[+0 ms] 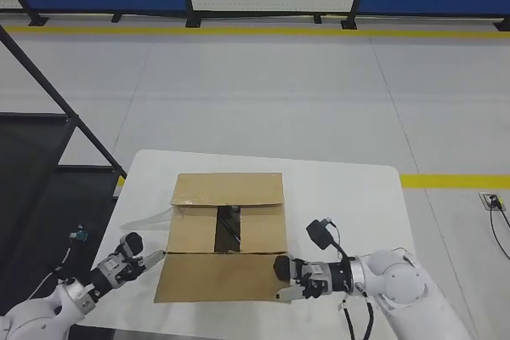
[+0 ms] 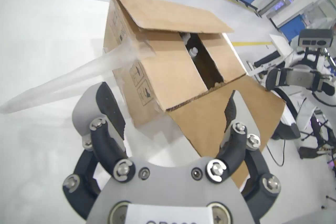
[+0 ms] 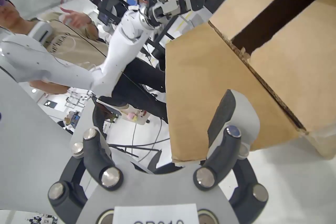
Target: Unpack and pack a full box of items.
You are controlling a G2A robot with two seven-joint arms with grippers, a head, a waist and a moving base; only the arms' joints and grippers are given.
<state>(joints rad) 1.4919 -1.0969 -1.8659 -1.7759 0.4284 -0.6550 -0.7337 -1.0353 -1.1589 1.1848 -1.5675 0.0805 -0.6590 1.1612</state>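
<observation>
Unpacking is at its first step, I judge: the box [image 1: 263, 242] stands mid-table with its far flap [image 1: 229, 189] folded in and near flap [image 1: 217, 278] folded out, while the two inner flaps [image 1: 191, 229] lie almost shut with a dark gap [image 1: 228, 229] between them. The left gripper [image 1: 144, 257] sits spread wide at the near flap's left corner, holding nothing. The right gripper [image 1: 289, 280] is also spread, with the flap's right edge between its fingers but not pinched. The next move likely calls for folding the near flap up. A loose tape strip [image 1: 149, 218] juts from the box's left side — a snag risk. The table [image 1: 348, 195] offers bare room on both sides — more on the right.
</observation>
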